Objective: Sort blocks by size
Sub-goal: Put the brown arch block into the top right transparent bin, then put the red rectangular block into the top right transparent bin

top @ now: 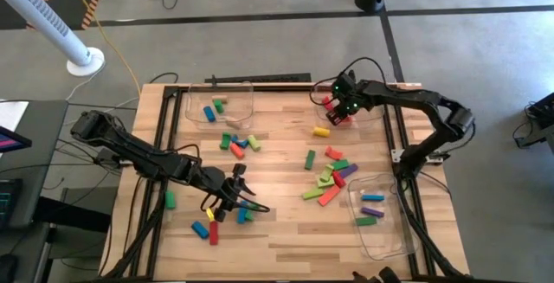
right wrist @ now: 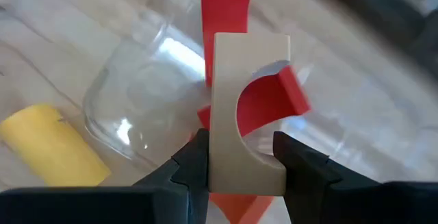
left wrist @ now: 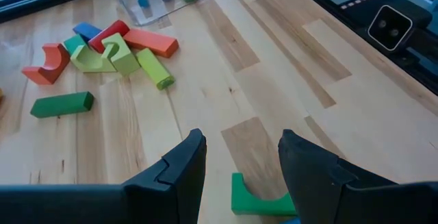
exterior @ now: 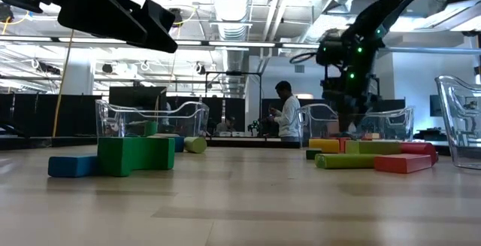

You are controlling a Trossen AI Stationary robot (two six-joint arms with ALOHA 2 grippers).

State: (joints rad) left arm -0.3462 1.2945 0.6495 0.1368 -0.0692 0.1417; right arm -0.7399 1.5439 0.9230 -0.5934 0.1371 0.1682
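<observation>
Right gripper point(right wrist: 236, 157), clamped on a pale tan arch-cut wooden block point(right wrist: 241, 114) above the clear plastic tray point(right wrist: 137, 94): release low over the red blocks point(right wrist: 260, 104) inside; left gripper point(left wrist: 239, 162), fingers apart, over a green block point(left wrist: 256, 198).

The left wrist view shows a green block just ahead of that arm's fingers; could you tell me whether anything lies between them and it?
Nothing visible does. The green block lies on bare table directly below the gap of the left gripper, whose fingers stand open. The nearest other block, a blue one, is right beside it; a loose pile lies well beyond.
</observation>
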